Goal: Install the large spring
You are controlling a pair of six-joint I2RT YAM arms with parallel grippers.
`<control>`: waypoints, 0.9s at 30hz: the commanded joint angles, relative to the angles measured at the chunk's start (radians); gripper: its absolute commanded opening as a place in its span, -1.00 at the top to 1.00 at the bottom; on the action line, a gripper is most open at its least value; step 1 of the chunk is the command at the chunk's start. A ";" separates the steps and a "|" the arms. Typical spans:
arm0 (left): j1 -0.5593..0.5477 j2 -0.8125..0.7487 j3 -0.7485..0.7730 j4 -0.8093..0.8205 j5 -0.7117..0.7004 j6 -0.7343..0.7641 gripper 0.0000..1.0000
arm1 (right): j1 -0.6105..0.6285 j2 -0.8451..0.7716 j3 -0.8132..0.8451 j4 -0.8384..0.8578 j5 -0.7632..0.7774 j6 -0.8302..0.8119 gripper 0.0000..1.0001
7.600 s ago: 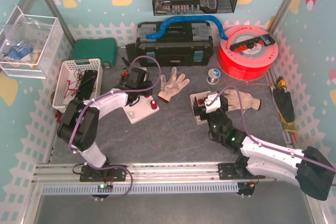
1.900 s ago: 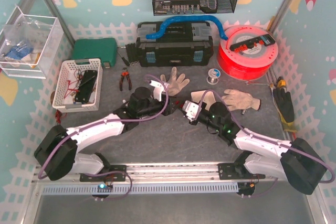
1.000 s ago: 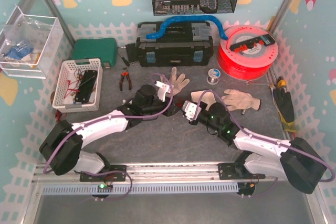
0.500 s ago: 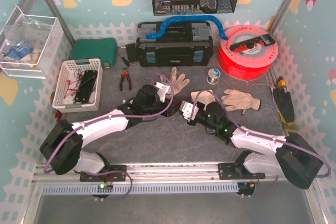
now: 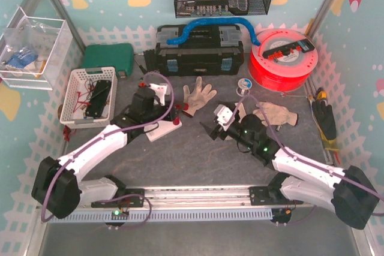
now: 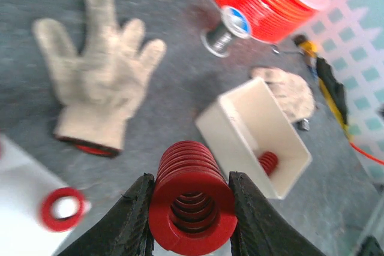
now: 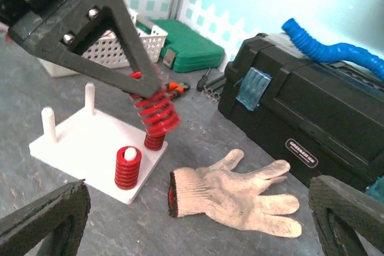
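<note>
We logged the left gripper [image 6: 191,179] clenched on the large spring [image 6: 192,208], axis tilted, hanging over the spring-filled end of the peg board [image 7: 84,145], bare pegs [image 7: 90,97] at the opposite end; the right gripper [image 7: 198,187] gaped empty.

No legible text anywhere. Only marking: white-outlined logo badge [image 7: 300,151] on the black toolbox [image 7: 336,97], lettering too small to read.

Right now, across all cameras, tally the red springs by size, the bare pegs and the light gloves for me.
Large red spring: 1
Smaller red springs: 3
Bare pegs: 2
Light gloves: 2
Total: 8
</note>
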 commanded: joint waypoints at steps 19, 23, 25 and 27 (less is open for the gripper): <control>0.301 0.038 0.242 -0.574 -0.352 0.163 0.96 | 0.002 -0.285 -0.169 0.025 0.488 0.431 -0.97; 0.301 0.050 0.237 -0.589 -0.381 0.176 0.96 | 0.002 -0.289 -0.169 0.024 0.479 0.428 -0.97; 0.305 0.055 0.231 -0.599 -0.394 0.181 0.95 | 0.002 -0.285 -0.169 0.022 0.478 0.427 -0.97; 0.310 0.057 0.221 -0.600 -0.382 0.188 0.95 | 0.002 -0.280 -0.170 0.023 0.478 0.427 -0.97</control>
